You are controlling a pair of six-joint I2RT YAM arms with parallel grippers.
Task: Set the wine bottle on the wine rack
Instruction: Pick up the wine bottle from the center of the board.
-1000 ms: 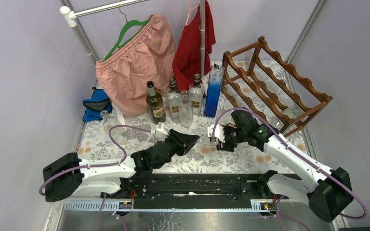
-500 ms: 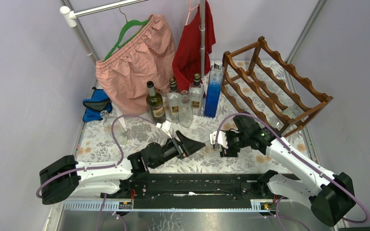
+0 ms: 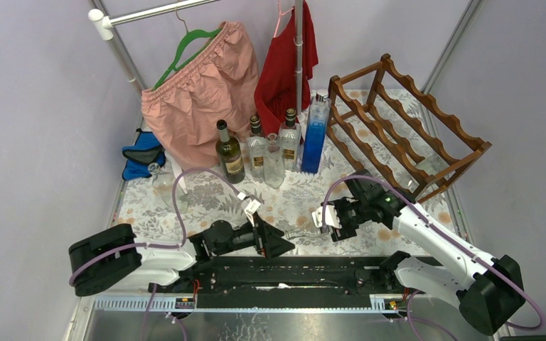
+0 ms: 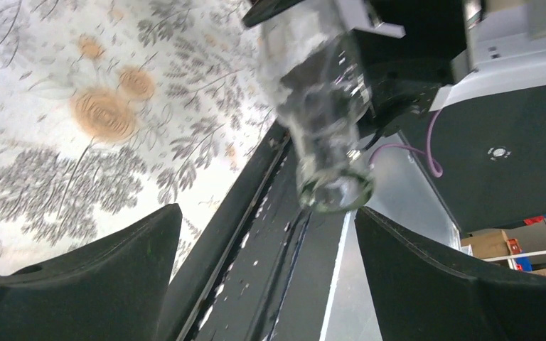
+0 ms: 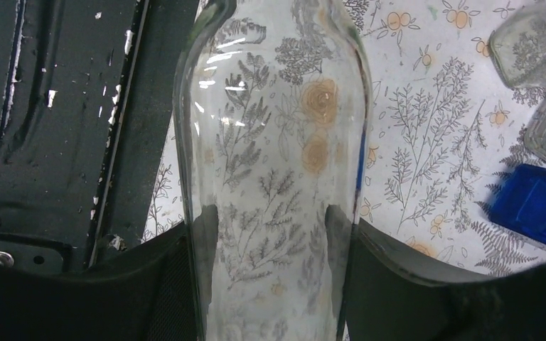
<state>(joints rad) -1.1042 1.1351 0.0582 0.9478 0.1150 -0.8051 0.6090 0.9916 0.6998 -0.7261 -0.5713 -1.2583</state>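
- My right gripper [image 5: 270, 238] is clamped on the body of the clear wine bottle [image 5: 274, 128], with one finger pressed to each side of the glass.
- From above, the bottle lies roughly level with its neck pointing left. It is low over the near strip of the floral cloth [image 3: 291, 197], right at the edge where the black base plate [image 3: 291, 273] begins. I cannot tell whether it touches the cloth.
- My left gripper [image 3: 276, 243] has its jaws spread wide with nothing between them. The bottle's mouth sits just ahead of its fingertips and apart from both.
- The wine rack [image 3: 407, 124] stands in the far right corner, close against the right wall frame. It is well apart from the held bottle, and its near lower corner is close to my right forearm.
- A row of standing bottles [image 3: 256, 153] lines the back centre. A tall blue bottle [image 3: 314, 135] stands just beside the rack's left end, so that gap is tight.
- A band of bare cloth runs between that row and both grippers, and it narrows toward the right in front of the rack.
- At the back left, a pink garment [image 3: 199, 92] and a red garment [image 3: 284, 64] hang down to the cloth. A blue pouch [image 3: 142, 156] sits at the left edge.
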